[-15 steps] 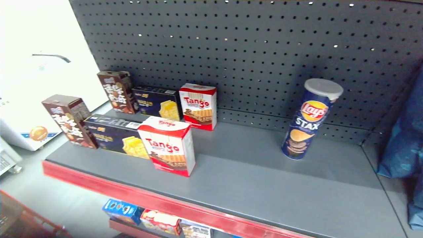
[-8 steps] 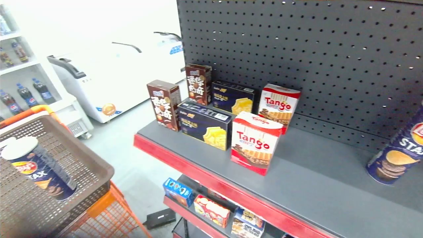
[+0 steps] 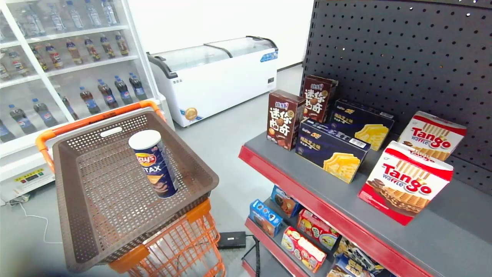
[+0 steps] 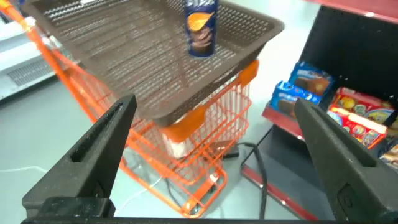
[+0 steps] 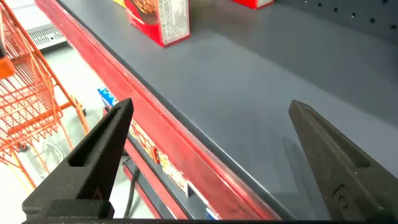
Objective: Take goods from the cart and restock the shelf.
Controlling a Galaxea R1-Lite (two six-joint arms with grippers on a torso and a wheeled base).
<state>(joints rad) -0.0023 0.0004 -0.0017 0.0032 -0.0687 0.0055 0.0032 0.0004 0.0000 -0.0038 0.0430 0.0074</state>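
A blue can of crisps (image 3: 153, 164) with a white lid stands upright in the brown perforated basket (image 3: 96, 219) on top of the orange cart (image 3: 180, 250). The same can (image 4: 201, 26) appears in the left wrist view, far beyond my left gripper (image 4: 217, 155), which is open and empty and is held out nearly level in front of the cart. On the grey shelf (image 3: 338, 196) stand brown boxes (image 3: 283, 119), dark blue boxes (image 3: 332, 149) and red-and-white wafer boxes (image 3: 407, 181). My right gripper (image 5: 211, 155) is open and empty, just off the shelf's red front edge (image 5: 149, 106).
A glass-door drinks fridge (image 3: 57, 57) and a white chest freezer (image 3: 215, 77) stand behind the cart. A lower shelf (image 3: 296, 238) holds several snack boxes. A black box with a cable (image 3: 232, 239) lies on the floor between cart and shelving.
The head camera has swung left: the shelf has slid to the right of the picture, the shelf's crisps can has left the frame, and the cart with its can has come into full view.
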